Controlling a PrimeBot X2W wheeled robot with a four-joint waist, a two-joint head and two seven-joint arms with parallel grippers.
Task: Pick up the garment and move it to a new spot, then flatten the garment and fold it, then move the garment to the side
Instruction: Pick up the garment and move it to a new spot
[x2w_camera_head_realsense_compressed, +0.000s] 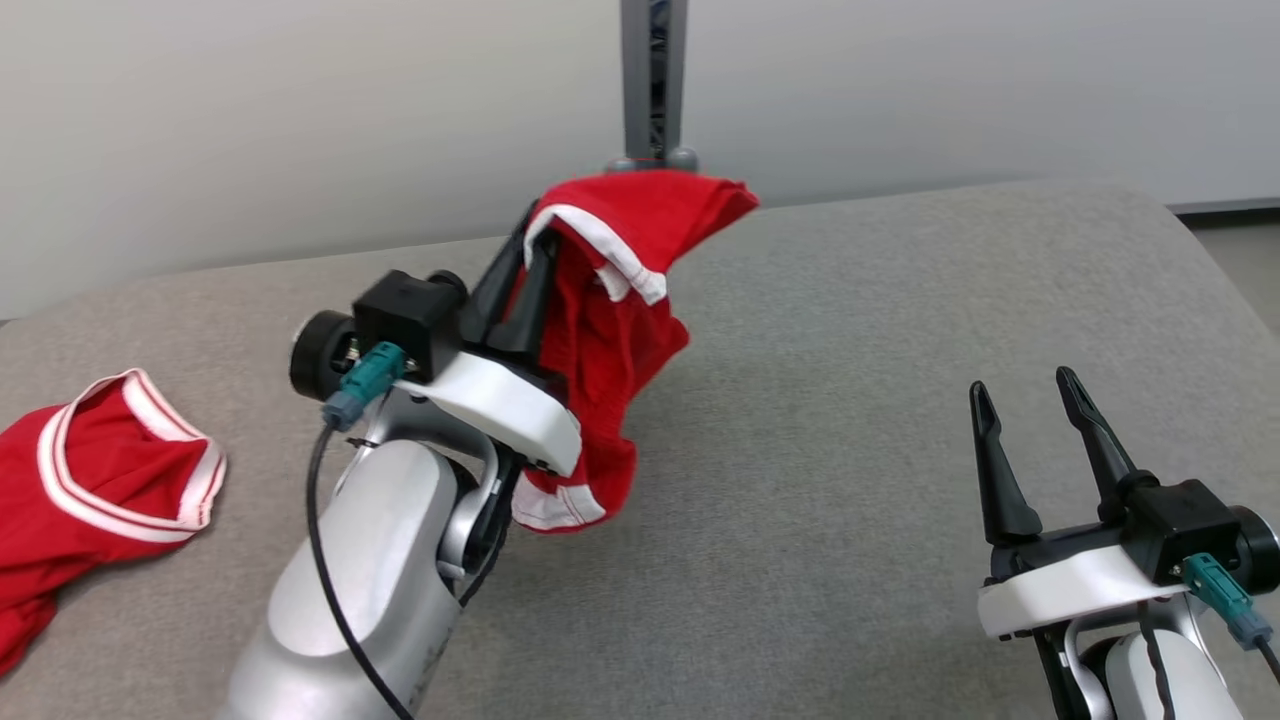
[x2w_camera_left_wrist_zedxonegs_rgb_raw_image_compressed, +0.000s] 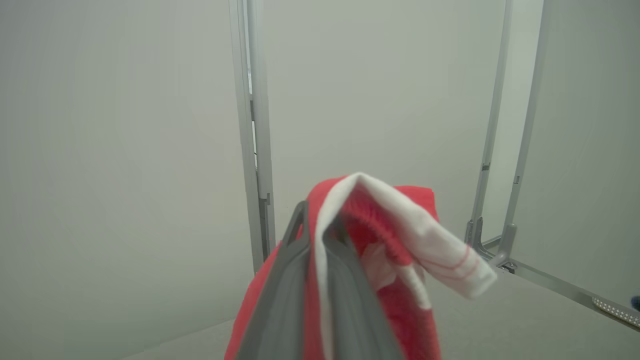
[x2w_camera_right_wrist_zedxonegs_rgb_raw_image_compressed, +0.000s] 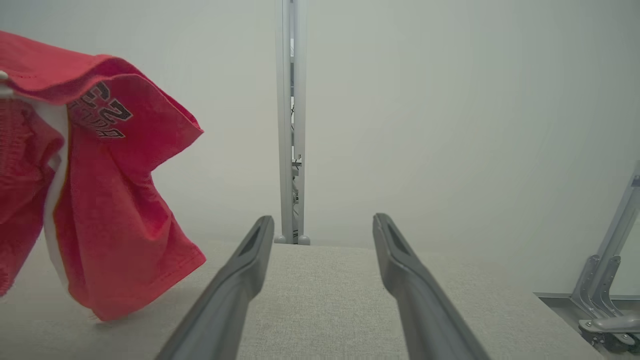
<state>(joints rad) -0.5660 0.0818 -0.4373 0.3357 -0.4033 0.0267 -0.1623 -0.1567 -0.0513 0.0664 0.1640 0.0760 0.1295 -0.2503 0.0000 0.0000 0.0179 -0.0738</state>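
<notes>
A red garment (x2w_camera_head_realsense_compressed: 610, 330) with white trim hangs in the air above the grey cushioned surface (x2w_camera_head_realsense_compressed: 850, 400), draped over my left gripper (x2w_camera_head_realsense_compressed: 535, 240). That gripper is shut on the garment's white-edged hem, seen up close in the left wrist view as red and white cloth (x2w_camera_left_wrist_zedxonegs_rgb_raw_image_compressed: 380, 235) pinched between the dark fingers (x2w_camera_left_wrist_zedxonegs_rgb_raw_image_compressed: 290, 280). In the right wrist view the garment (x2w_camera_right_wrist_zedxonegs_rgb_raw_image_compressed: 115, 210) hangs at the left with dark lettering on it, its lower edge just above the surface. My right gripper (x2w_camera_head_realsense_compressed: 1025, 405) stands open at the lower right, well apart from the cloth, with nothing between its fingertips (x2w_camera_right_wrist_zedxonegs_rgb_raw_image_compressed: 322, 225).
Another red piece of clothing with white trim (x2w_camera_head_realsense_compressed: 90, 480) lies on the surface at the far left. A grey metal post (x2w_camera_head_realsense_compressed: 652, 80) rises behind the surface against the pale wall. Metal frame legs (x2w_camera_right_wrist_zedxonegs_rgb_raw_image_compressed: 600, 300) stand at the right. The surface's right edge curves off near the floor (x2w_camera_head_realsense_compressed: 1240, 270).
</notes>
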